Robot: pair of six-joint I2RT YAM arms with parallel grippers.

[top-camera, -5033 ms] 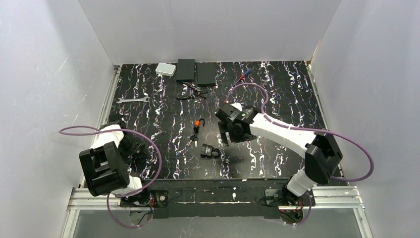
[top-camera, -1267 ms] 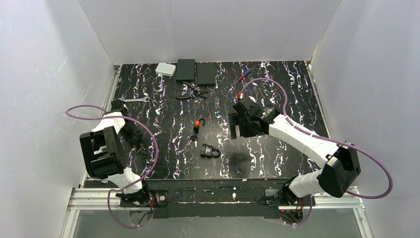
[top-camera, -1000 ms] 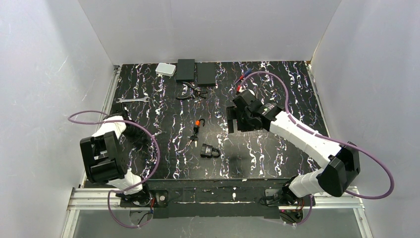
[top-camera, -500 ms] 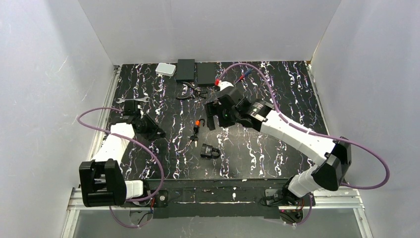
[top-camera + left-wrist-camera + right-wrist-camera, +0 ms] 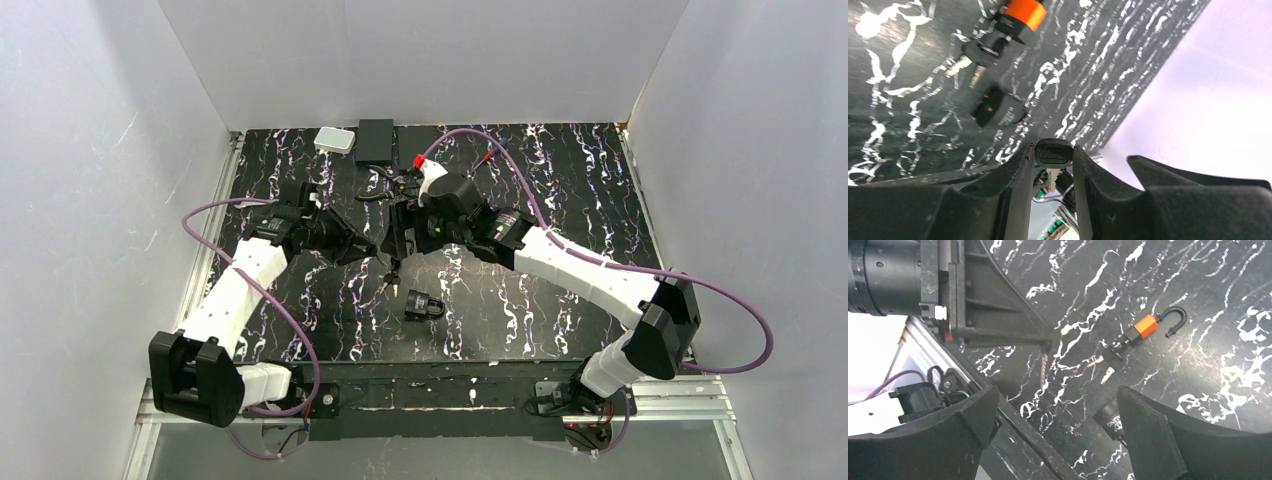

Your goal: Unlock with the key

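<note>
Both arms have swung in toward each other: right claw (image 5: pixel 1055 390) spread wide, left claw (image 5: pixel 1047 345) pinching the black-headed key. Passing it to the right claw seems next.

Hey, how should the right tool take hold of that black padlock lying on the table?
Probably grip the black padlock by its blocky body, coming straight down: it lies flat on the table, so only its side edges give opposing faces. Skip the thin shackle. The right tool is open; the left tool pinches a black-headed key.
</note>
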